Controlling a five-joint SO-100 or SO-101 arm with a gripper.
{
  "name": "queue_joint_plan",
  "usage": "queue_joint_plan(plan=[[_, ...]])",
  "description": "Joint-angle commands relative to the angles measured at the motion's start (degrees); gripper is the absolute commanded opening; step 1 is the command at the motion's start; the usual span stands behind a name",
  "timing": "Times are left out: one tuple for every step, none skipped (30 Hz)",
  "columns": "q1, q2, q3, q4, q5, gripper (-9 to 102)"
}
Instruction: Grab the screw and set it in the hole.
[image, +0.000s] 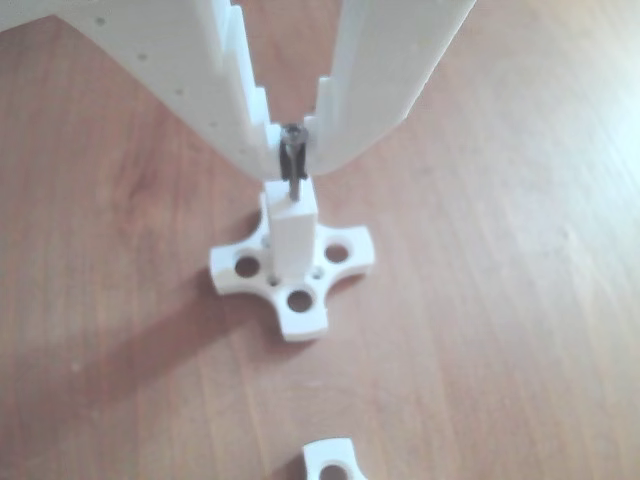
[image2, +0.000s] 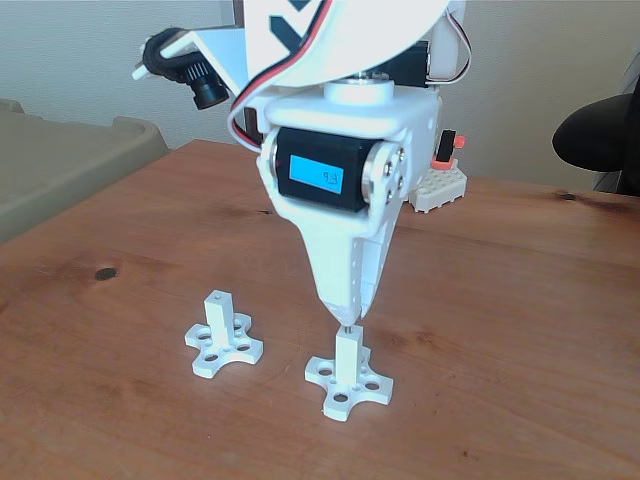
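Note:
My white gripper comes down from the top of the other view, shut on the screw. The screw is thin, dark grey and held upright, head up between the fingertips. Its tip meets the top face of the white square post, which stands on a cross-shaped base. The hole in that face is covered by the screw's tip, and I cannot tell how deep the screw sits. In the fixed view the gripper points straight down right above the same post.
A second white post on a cross base stands to the left in the fixed view, and its edge shows at the bottom of the other view. A white block with a red part sits behind the arm. The wooden table is bare at the right.

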Motion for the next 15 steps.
queue_joint_plan(plan=[[-0.9, 2.0, -1.4, 0.5, 0.5, -4], [-0.9, 2.1, -1.4, 0.6, 0.5, -4], [-0.9, 2.2, -1.4, 0.6, 0.5, -4], [-0.9, 2.3, -1.4, 0.7, 0.5, -4], [-0.9, 2.4, -1.4, 0.8, 0.6, -4], [-0.9, 2.5, -1.4, 0.8, 0.6, -4], [-0.9, 2.5, -1.4, 0.9, 0.6, -4], [-0.9, 2.5, -1.4, 0.9, 0.6, -4], [-0.9, 2.6, -1.4, 0.9, 0.6, -4], [-0.9, 2.6, -1.4, 0.9, 0.6, -4], [-0.9, 2.6, -1.4, 0.9, 0.6, -4], [-0.9, 2.6, -1.4, 0.9, 0.7, -4], [-0.9, 2.6, -1.4, 0.9, 0.7, -4], [-0.9, 2.6, -1.5, 0.9, 0.7, -4], [-1.0, 2.6, -1.5, 0.9, 0.7, -4]])
